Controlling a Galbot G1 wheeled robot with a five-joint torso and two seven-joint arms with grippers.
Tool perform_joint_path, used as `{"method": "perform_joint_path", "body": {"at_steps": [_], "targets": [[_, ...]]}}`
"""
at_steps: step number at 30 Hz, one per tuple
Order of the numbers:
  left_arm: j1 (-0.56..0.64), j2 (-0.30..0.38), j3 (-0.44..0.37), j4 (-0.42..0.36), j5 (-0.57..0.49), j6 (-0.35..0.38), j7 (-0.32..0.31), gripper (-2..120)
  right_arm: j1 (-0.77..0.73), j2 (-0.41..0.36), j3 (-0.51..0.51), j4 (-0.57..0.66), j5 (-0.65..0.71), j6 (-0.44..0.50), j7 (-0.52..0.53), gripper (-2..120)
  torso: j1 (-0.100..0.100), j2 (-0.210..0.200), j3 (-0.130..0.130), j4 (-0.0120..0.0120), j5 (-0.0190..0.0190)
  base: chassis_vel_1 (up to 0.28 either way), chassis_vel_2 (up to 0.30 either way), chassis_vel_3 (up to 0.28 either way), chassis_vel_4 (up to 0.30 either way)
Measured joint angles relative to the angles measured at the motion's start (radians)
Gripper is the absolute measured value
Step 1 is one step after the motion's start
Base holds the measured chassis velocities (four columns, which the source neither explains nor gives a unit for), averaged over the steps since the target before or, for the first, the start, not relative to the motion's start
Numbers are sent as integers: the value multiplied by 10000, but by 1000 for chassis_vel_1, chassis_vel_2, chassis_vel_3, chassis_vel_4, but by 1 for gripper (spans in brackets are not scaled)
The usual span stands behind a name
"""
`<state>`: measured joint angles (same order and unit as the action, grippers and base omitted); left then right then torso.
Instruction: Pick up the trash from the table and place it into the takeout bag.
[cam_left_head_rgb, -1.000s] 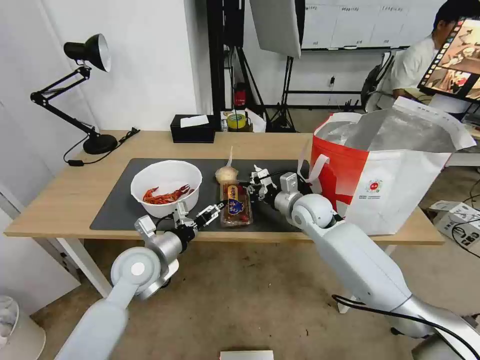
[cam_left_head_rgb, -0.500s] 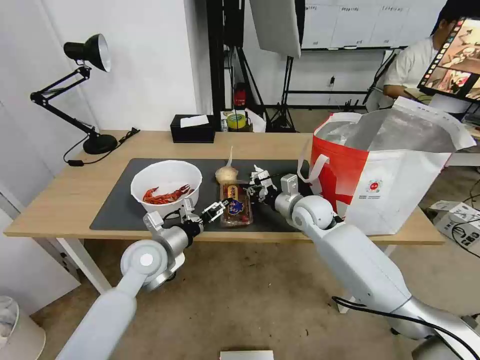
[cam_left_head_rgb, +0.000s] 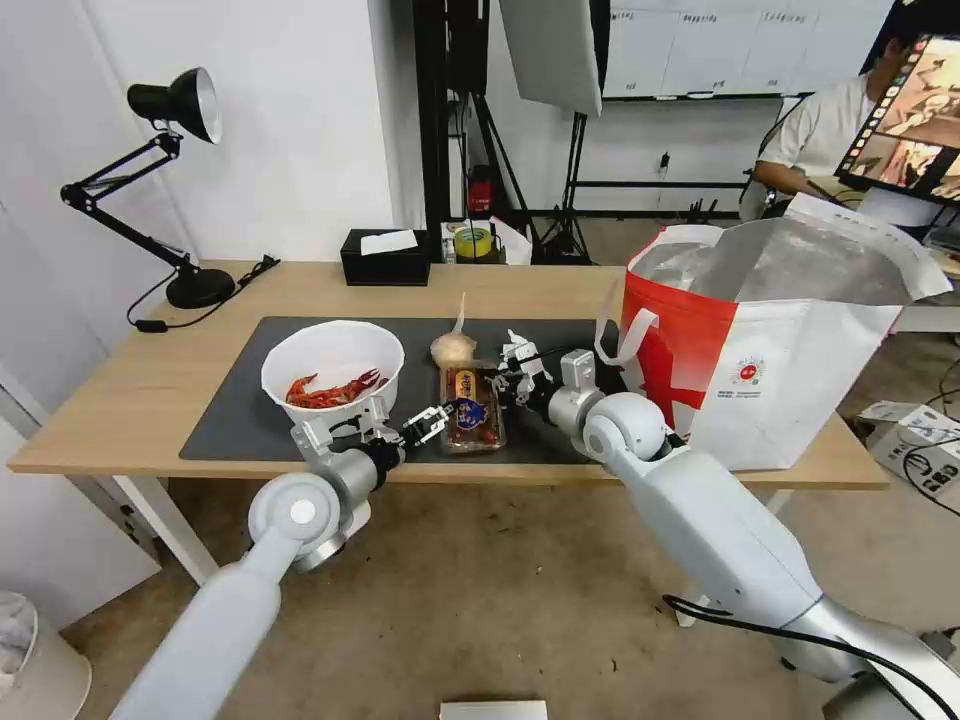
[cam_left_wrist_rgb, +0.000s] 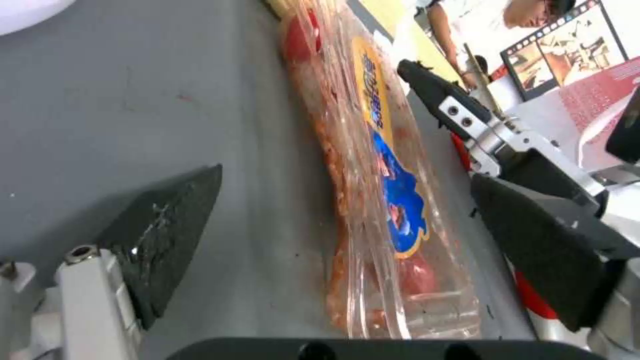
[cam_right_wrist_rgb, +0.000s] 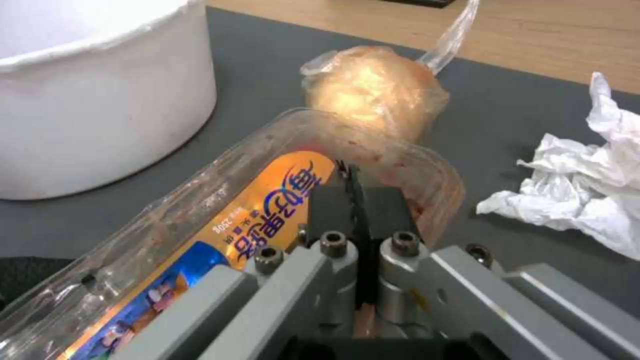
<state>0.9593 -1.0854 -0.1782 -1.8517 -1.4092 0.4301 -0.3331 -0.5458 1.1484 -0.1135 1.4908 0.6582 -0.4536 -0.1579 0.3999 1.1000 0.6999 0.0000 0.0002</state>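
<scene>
On the dark mat (cam_left_head_rgb: 235, 400) lies the clear plastic tray (cam_left_head_rgb: 473, 408) of cherry tomatoes. My left gripper (cam_left_head_rgb: 430, 420) is open at the tray's near left corner, and in the left wrist view the tray (cam_left_wrist_rgb: 380, 165) lies between its spread fingers (cam_left_wrist_rgb: 167, 230). My right gripper (cam_left_head_rgb: 515, 375) is at the tray's far right rim; its fingertips (cam_right_wrist_rgb: 352, 200) are pressed together on the rim of the tray (cam_right_wrist_rgb: 220, 220). The white bowl (cam_left_head_rgb: 333, 370) of crayfish shells stands to the left. The beige bundle (cam_right_wrist_rgb: 377, 87) and the crumpled tissue (cam_right_wrist_rgb: 587, 185) lie just beyond. The takeout bag (cam_left_head_rgb: 770, 340) stands open at the right.
A black desk lamp (cam_left_head_rgb: 170, 170) stands at the table's (cam_left_head_rgb: 150, 380) far left corner, with a black tissue box (cam_left_head_rgb: 385, 258) at the back edge. Bare wood runs along the left side and behind the mat. A person sits at a desk in the room behind.
My left arm has pushed forward and its wrist has turned, bringing the open gripper closer around the tray's near end. The right gripper has stayed at the tray's rim.
</scene>
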Motion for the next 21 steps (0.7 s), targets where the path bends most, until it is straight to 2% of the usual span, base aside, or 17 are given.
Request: {"method": "perform_joint_path", "body": {"at_steps": [21], "targets": [[-319, -25, 287, 197, 10, 151, -39, 100, -1, -2, 21, -5, 6, -22, -11, 0, 0, 1, -1, 0, -1, 0, 0, 0, 0]]}}
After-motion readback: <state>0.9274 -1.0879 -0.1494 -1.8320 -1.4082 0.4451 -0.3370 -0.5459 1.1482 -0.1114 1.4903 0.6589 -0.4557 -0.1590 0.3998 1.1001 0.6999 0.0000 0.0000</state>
